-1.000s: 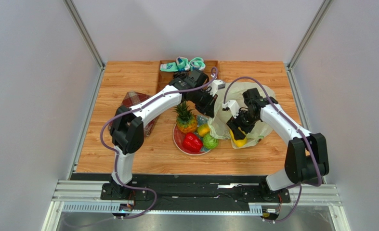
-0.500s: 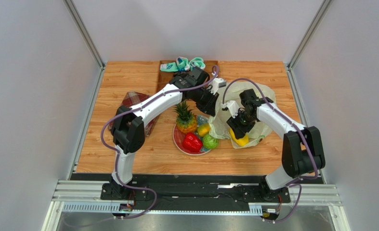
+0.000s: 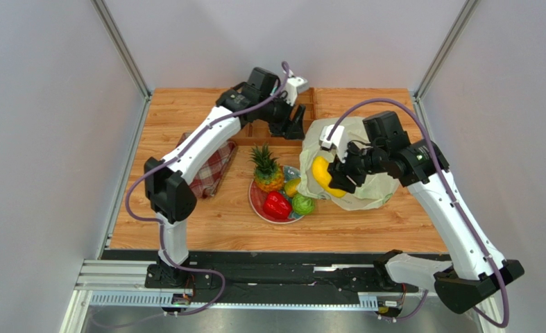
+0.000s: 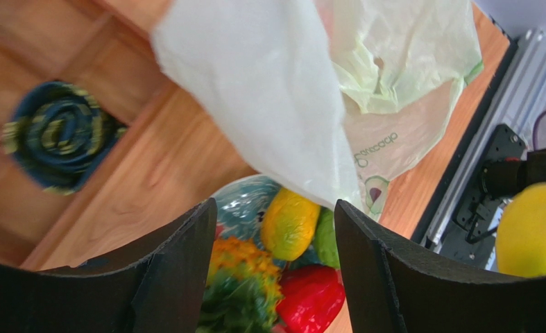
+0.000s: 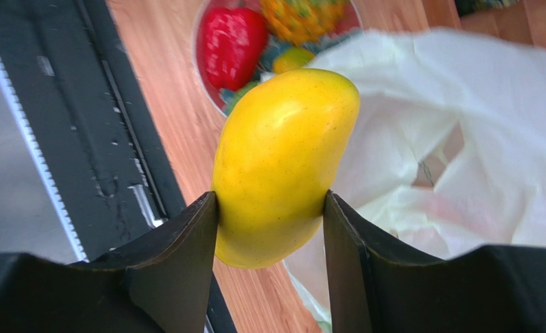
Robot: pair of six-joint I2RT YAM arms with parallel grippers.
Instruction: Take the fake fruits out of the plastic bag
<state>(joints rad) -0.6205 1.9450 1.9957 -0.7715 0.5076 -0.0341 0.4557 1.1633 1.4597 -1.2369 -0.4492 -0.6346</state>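
My right claw (image 5: 270,201) pinches the mango (image 5: 282,152), plastic bag (image 5: 476,125) crumpled just beside it; my left claw (image 4: 274,208), spread wide, faces the plate (image 3: 254,200) on the wooden desk (image 3: 185,229).

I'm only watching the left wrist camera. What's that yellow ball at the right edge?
Observer: A yellow mango, pinched between the fingers of the right end effector.
Visitor: Is it out of the bag?
Observer: Yes. The right wrist camera shows it whole, with the plastic bag beyond it.
Visitor: Anything else I'm missing?
Observer: The top camera shows a red plaid cloth lying left of the plate.
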